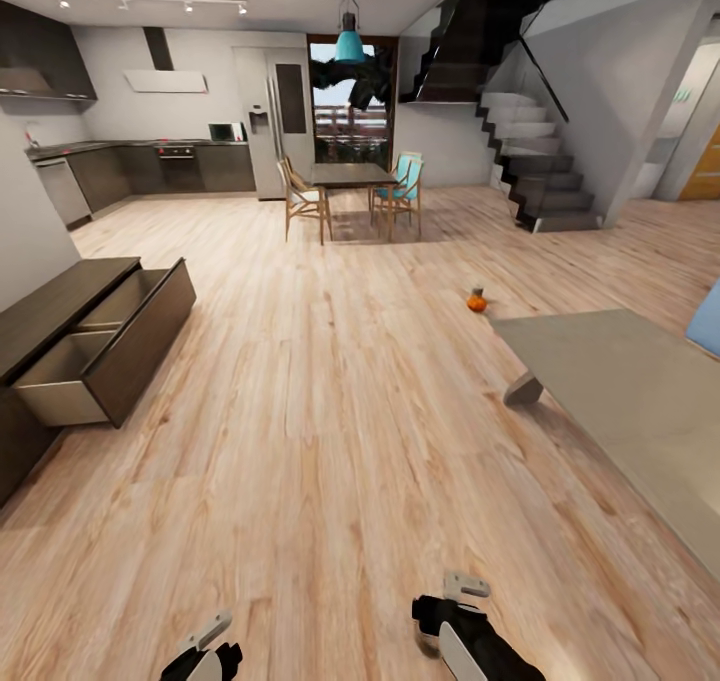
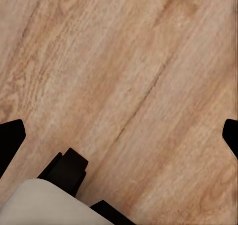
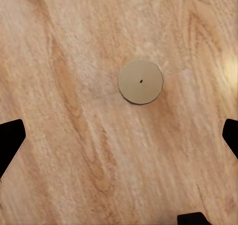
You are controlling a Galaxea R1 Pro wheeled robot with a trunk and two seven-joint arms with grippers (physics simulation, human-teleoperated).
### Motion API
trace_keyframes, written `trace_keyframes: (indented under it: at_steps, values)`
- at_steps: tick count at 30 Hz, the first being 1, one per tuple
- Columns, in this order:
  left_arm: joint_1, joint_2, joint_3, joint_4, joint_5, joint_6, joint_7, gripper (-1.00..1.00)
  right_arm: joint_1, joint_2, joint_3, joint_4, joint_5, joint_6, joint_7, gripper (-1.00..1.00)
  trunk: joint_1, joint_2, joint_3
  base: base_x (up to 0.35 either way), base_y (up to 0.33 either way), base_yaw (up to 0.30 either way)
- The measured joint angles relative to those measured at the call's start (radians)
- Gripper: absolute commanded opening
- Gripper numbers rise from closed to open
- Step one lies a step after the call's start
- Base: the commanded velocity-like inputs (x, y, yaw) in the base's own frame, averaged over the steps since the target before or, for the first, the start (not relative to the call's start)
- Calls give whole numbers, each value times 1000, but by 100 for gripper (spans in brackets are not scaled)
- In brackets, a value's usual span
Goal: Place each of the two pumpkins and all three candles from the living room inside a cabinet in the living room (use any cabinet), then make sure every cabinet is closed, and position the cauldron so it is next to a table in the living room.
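Note:
A grey-beige candle (image 3: 141, 82) stands upright on the wood floor, seen from straight above in the right wrist view. My right gripper (image 3: 119, 136) hangs open over it, apart from it, with its dark fingertips (image 3: 11, 140) far to either side. My left gripper (image 2: 119, 136) is open above bare floor. Both grippers (image 1: 212, 641) (image 1: 460, 593) are low in the head view. One orange pumpkin (image 1: 476, 302) sits on the floor by the far corner of the grey table (image 1: 620, 391), with a small grey candle (image 1: 478, 289) just behind it. The dark cabinet (image 1: 60, 306) stands at the left with one wide drawer pulled out. The cauldron is out of view.
Wide wood floor lies between the cabinet and the table. A dining table with chairs (image 1: 350, 176) stands far ahead, the kitchen counters (image 1: 150, 166) at the back left, a staircase (image 1: 540, 176) at the back right. A blue object (image 1: 705, 319) lies at the right edge.

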Motion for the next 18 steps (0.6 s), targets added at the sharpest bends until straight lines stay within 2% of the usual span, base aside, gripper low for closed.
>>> trace_keyframes:
  at_steps: [10, 18]
  values:
    - [0, 0, -1, 0, 0, 0, 0, 100, 0, -1, 0, 1, 0, 0, -1, 100, 0, 0, 0, 236, -101, 0]
    - [0, 1, 7, -9, 6, 6, 3, 100, 0, 3, 1, 48, -1, 0, -2, 100, 0, 0, 0, 33, -18, 0]
